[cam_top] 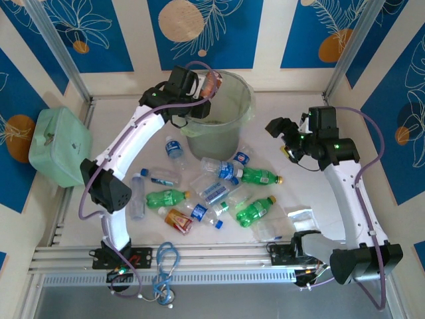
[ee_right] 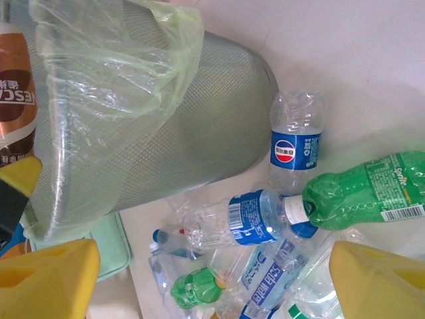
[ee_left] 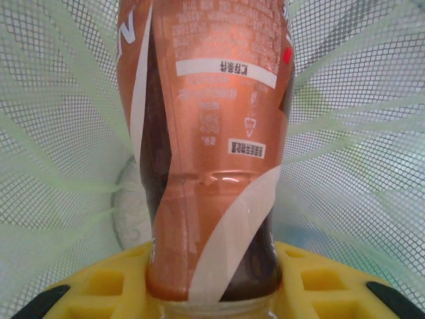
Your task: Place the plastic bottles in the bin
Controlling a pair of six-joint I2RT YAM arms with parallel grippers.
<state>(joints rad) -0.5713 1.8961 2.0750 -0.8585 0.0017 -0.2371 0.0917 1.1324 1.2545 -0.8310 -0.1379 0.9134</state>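
**Bottle (cam_top: pixel 212 83) gripped at the mouth of the bin (cam_top: pixel 214 136), many more lying on the table (cam_top: pixel 305 186)**

Nearest the arm bases, a loop of blue cable (cam_top: pixel 166 266) lies across the metal rail. Just beyond it, a loose heap of bottles lies on the white table, all on their sides. An amber bottle (cam_top: pixel 178 220) marks the near edge of the heap. Three green bottles (cam_top: pixel 255 209) are spread through it, one on the left and two on the right. Several clear bottles (cam_top: pixel 221 169) with blue labels and caps lie between and around them, some touching. A flat clear bag (cam_top: pixel 299 214) lies just right of the heap.

In the right wrist view, a clear Pepsi bottle (ee_right: pixel 297 143) rests close beside the bin's mesh wall. A green Sprite bottle (ee_right: pixel 365 196) lies next to it.

The right gripper (cam_top: pixel 285 138) hangs above the table to the right of the bin, apart from the heap. Its yellow fingers (ee_right: pixel 46 279) are spread wide with nothing between them. A mint-green case (cam_top: pixel 58 146) sits at the table's left edge.

Farther back the bin stands upright, with a pale green liner (ee_right: pixel 113 53) folded over its rim. The left gripper (cam_top: pixel 199 93) is at the bin's far left rim, clamped narrow on the brown bottle (ee_left: pixel 212 153). The bottle is pinched between the gripper's yellow fingers (ee_left: pixel 99 286). It hangs over the bin's mouth, and the left wrist view shows the mesh wall and liner all around it.
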